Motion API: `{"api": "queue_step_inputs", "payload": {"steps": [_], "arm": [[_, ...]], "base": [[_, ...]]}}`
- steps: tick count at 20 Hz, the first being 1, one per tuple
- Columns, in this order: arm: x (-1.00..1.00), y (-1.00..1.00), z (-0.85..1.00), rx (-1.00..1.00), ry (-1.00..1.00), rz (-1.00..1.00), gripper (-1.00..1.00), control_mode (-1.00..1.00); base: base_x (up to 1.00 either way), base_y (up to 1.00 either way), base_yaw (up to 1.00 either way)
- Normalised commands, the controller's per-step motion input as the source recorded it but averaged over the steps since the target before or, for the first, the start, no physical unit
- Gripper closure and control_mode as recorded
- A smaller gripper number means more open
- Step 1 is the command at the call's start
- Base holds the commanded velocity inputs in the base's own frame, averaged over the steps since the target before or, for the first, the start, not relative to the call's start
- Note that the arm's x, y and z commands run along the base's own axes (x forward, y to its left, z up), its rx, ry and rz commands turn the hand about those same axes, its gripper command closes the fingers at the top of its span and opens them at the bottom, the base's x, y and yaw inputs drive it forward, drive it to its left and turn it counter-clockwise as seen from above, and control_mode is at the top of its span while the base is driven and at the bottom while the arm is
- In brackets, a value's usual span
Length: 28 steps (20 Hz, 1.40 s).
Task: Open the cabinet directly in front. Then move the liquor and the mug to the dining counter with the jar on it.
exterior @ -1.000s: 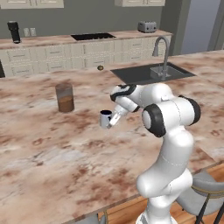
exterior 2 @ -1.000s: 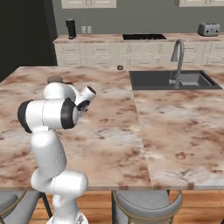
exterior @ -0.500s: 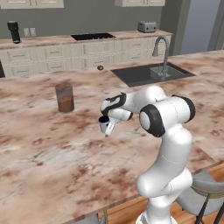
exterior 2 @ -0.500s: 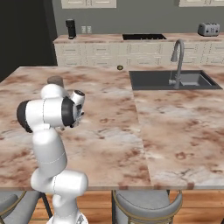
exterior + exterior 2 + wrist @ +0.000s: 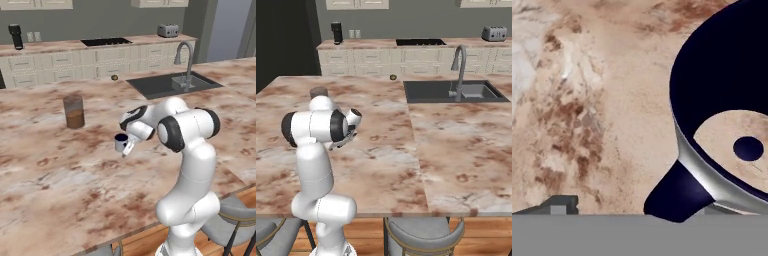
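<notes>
Your mug (image 5: 120, 142) sits near the centre of the left base view, upright on the dining counter (image 5: 45, 190), and in the hand view it fills the right side, dark navy inside. The gripper (image 5: 126, 148) is right at the mug; you cannot tell from these pictures whether the fingers clasp it or stand apart. The jar (image 5: 74, 111) stands up and left of it, well apart. A sink (image 5: 172, 84) lies at upper right.
</notes>
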Motion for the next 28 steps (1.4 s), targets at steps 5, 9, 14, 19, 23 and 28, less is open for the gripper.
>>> {"api": "queue_step_inputs", "payload": {"steps": [5,9,14,19,23,28], "arm": [[0.08,0.00,-0.56,0.04,0.17,-0.01,-1.00,-1.00],[0.14,0.06,-1.00,-0.01,0.32,-0.01,-1.00,-1.00],[0.08,0.17,-0.87,-0.11,0.32,-0.01,-1.00,-1.00],[0.00,0.00,0.00,0.00,0.00,0.00,-1.00,-1.00],[0.00,0.00,-0.01,-0.01,0.00,0.00,-1.00,-1.00],[0.00,0.00,0.04,0.00,0.00,0.00,-1.00,-1.00]], "base": [[0.00,0.00,0.00],[0.00,0.00,0.00],[0.00,0.00,0.00],[0.00,0.00,0.00],[0.00,0.00,0.00],[0.00,0.00,0.00]]}}
